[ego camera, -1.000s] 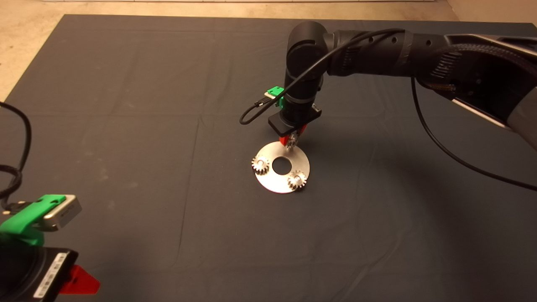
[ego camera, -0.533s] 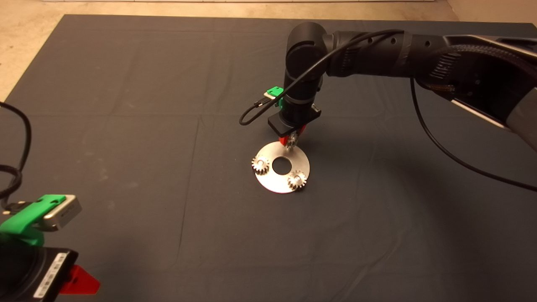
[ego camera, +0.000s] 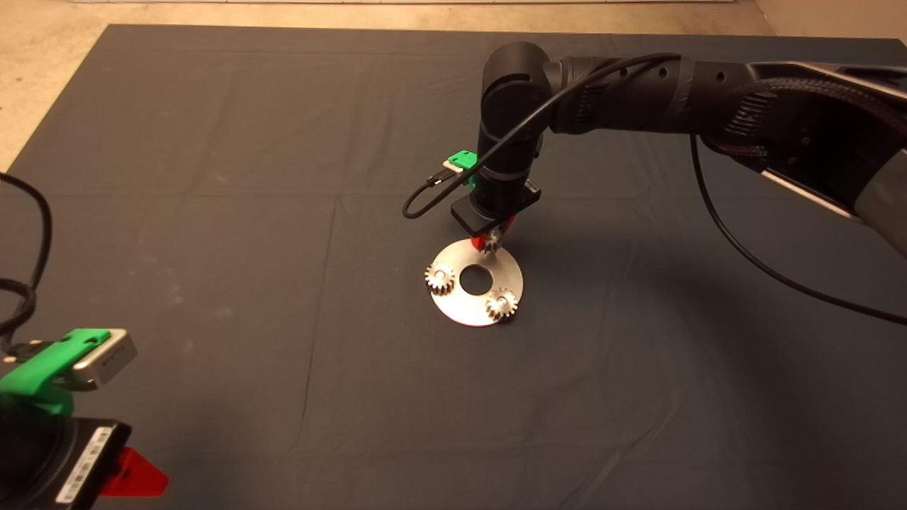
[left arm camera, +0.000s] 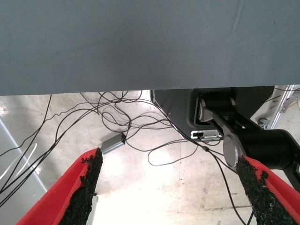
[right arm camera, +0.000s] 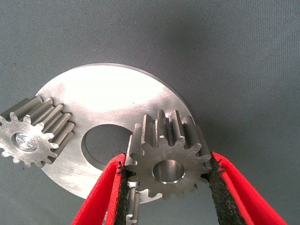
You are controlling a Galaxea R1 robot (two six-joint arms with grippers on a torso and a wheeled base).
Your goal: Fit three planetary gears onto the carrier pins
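Note:
The shiny round disc (ego camera: pixel 464 308) (right arm camera: pixel 108 93) lies mid-mat. Two planetary gears (ego camera: pixel 440 278) (ego camera: pixel 502 304) sit on carrier pins near its rim, and each pin's bright top shows in the gear's bore. In the right wrist view one of them (right arm camera: pixel 33 133) is in full sight, while the other (right arm camera: pixel 134 206) peeks out under a finger. My right gripper (ego camera: pixel 491 243) (right arm camera: pixel 168 187) is shut on the third gear (right arm camera: pixel 168 161), holding it by its teeth just above the disc's far rim. The pin beneath it is hidden. My left gripper (ego camera: pixel 134 474) (left arm camera: pixel 168 187) is parked open at the lower left.
The dark mat (ego camera: pixel 212 212) covers the table around the disc. A black cable (ego camera: pixel 425 195) loops off the right wrist. The left wrist view shows the mat's edge (left arm camera: pixel 140 47), with floor cables (left arm camera: pixel 122 122) and a machine base (left arm camera: pixel 243 136) beyond it.
The right gripper, still holding the gear, has barely moved over the disc's far rim. The two seated gears and the left arm have not moved.

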